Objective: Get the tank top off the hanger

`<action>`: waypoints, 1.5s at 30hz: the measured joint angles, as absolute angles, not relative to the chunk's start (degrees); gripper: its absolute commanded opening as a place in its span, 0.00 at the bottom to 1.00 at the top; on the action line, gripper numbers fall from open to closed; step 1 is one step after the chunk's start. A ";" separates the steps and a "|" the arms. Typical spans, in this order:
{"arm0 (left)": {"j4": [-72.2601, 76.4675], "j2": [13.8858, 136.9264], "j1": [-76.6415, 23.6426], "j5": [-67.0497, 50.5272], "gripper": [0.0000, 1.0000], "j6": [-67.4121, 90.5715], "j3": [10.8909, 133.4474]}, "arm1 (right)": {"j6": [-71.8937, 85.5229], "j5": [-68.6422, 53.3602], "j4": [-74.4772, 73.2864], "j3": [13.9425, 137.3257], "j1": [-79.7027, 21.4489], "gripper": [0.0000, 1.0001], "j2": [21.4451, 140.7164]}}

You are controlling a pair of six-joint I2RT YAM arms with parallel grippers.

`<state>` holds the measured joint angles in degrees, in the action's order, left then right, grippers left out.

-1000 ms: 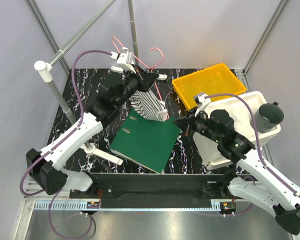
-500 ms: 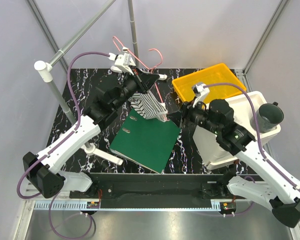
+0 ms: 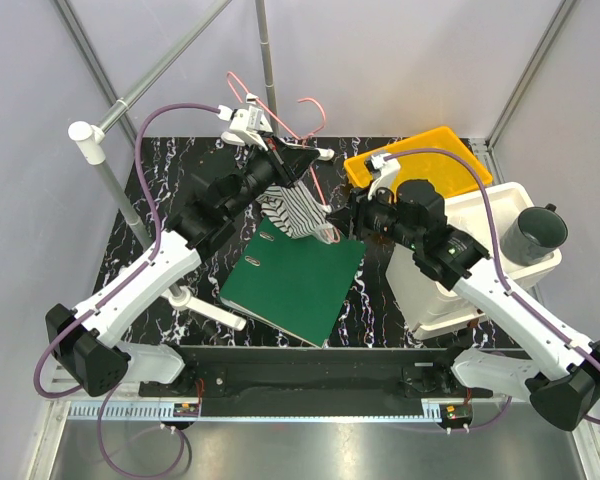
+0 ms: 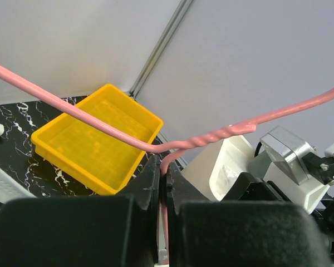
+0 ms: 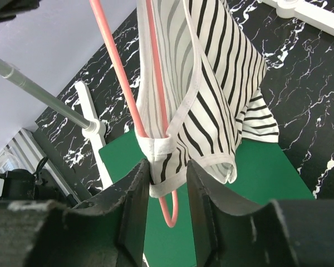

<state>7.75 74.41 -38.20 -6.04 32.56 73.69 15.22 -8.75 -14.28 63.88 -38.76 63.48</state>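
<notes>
Right arm (image 3: 500, 305) outstretched, jaws astride tank top (image 5: 211, 83)

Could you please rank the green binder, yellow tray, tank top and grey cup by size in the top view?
Largest: green binder.
Then yellow tray, partly hidden by an arm.
Last, tank top and grey cup look alike; the top hangs bunched, so unranked.
</notes>
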 measured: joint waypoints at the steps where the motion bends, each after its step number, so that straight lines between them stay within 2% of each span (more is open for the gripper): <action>1: 7.75 74.41 -38.20 -6.04 0.00 32.56 73.69 | 15.20 -8.62 -14.22 63.96 -38.76 0.41 63.48; 3: 7.75 74.41 -38.20 -6.15 0.00 32.56 73.69 | 15.20 -8.51 -13.85 64.07 -38.76 0.45 63.51; 8: 7.75 74.41 -38.20 -6.48 0.00 32.56 73.69 | 15.14 -8.49 -13.08 64.16 -38.76 0.40 63.68; 14: 7.77 74.48 -38.20 -6.68 0.00 32.53 73.69 | 14.70 -8.49 -12.62 64.23 -38.76 0.22 63.92; 18: 7.77 74.87 -38.20 -6.70 0.00 32.53 73.73 | 14.37 -8.47 -11.88 64.51 -38.76 0.00 64.25; 29: 7.40 75.29 -38.22 -5.98 0.00 31.46 73.78 | 14.22 -8.23 -11.86 63.77 -38.76 0.00 63.16; 37: 9.19 74.94 -38.57 -2.42 0.00 31.33 72.18 | 15.35 -10.15 -12.01 52.29 -38.76 0.00 52.25; 45: 16.84 71.57 -38.57 3.33 0.00 34.94 63.96 | 16.01 -12.12 -12.36 44.64 -38.76 0.00 51.51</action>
